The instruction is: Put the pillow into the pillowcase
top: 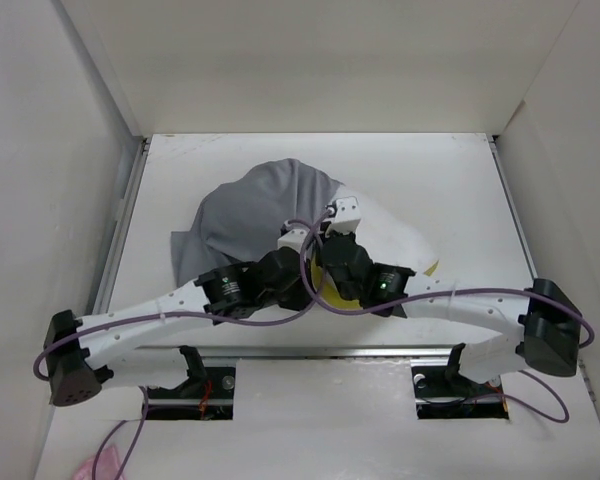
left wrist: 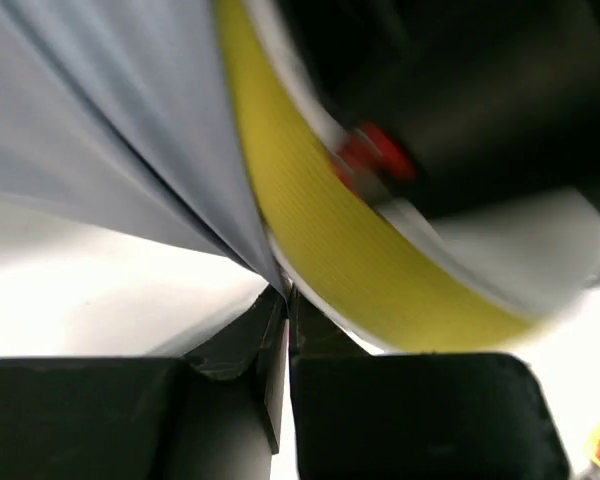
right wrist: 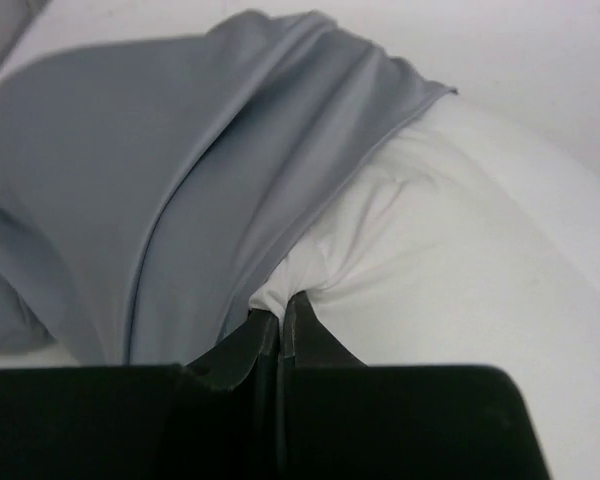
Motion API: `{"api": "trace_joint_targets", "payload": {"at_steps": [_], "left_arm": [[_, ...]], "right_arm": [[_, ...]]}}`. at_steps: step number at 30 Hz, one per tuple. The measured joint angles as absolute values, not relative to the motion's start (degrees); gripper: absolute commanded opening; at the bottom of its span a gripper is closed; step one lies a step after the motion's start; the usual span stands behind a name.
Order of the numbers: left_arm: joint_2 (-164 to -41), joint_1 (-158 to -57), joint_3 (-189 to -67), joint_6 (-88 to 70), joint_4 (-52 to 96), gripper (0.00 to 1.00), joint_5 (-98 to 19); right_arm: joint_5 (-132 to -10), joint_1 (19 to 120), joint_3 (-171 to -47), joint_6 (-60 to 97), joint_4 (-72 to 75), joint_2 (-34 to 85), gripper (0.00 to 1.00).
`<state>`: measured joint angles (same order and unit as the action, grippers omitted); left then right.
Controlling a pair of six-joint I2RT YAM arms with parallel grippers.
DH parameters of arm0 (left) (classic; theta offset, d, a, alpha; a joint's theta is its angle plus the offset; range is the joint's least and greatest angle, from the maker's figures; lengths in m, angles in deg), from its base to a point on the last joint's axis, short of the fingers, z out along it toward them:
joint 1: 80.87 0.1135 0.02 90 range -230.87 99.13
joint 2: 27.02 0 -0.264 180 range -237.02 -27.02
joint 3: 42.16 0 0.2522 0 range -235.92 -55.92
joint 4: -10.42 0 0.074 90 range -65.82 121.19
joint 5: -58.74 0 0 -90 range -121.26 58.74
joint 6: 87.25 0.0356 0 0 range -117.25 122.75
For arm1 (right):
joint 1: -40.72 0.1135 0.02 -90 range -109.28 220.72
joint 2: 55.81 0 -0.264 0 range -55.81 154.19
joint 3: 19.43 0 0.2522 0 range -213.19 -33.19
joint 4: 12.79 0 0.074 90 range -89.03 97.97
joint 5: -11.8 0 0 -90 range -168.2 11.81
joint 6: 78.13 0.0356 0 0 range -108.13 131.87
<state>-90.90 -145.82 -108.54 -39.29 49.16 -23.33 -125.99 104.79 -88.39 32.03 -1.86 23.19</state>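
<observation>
The grey pillowcase [top: 255,210] lies bunched at the table's middle, its open end drawn over the left part of the white pillow [top: 405,240]. The pillow's yellow band [left wrist: 320,230] runs just right of my left gripper [left wrist: 285,300], which is shut on a fold of the pillowcase [left wrist: 130,110]. My right gripper [right wrist: 280,315] is shut on a pinch of the pillow [right wrist: 450,260] right beside the pillowcase's hem [right wrist: 280,190]. In the top view both wrists meet over the table's middle, the left [top: 295,280] and the right [top: 345,262], and hide the fingertips.
White walls enclose the table [top: 450,170] on the left, right and back. A metal rail [top: 320,352] runs along the near edge. The right arm's black body [left wrist: 460,100] is close above the left gripper.
</observation>
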Motion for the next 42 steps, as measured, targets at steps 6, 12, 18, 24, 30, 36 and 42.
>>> {"api": "trace_joint_targets", "payload": {"at_steps": [6,12,18,24,30,36,42], "left_arm": [[-86.1,-146.3,-110.3,-37.7,52.4,0.0,-27.3],[-86.1,-149.1,-112.0,-38.2,56.9,0.63,-32.3],[-86.3,-149.8,-119.8,-38.8,62.9,1.0,-29.3],[-89.9,-142.2,-131.0,-39.3,67.6,1.0,-20.0],[-105.2,-126.2,-140.6,-35.1,66.3,1.0,-13.8],[-131.8,-114.8,-160.8,-25.1,64.2,0.96,-12.8],[-156.7,-112.5,-187.5,-15.4,66.2,0.95,-10.9]], "right_arm": [[-124.9,104.5,-83.7,33.4,-17.0,27.2,0.0],[-118.2,104.1,-79.9,38.2,-22.9,29.2,0.65],[-117.2,102.2,-79.2,39.3,-18.0,23.8,0.89],[-114.7,96.4,-79.4,39.1,-12.3,19.2,0.91],[-101.2,76.2,-83.4,35.3,-6.3,23.8,0.94],[-97.1,68.3,-96.9,25.4,-1.0,35.8,0.95],[-89.3,63.1,-102.8,19.2,2.1,43.2,0.95]]}}
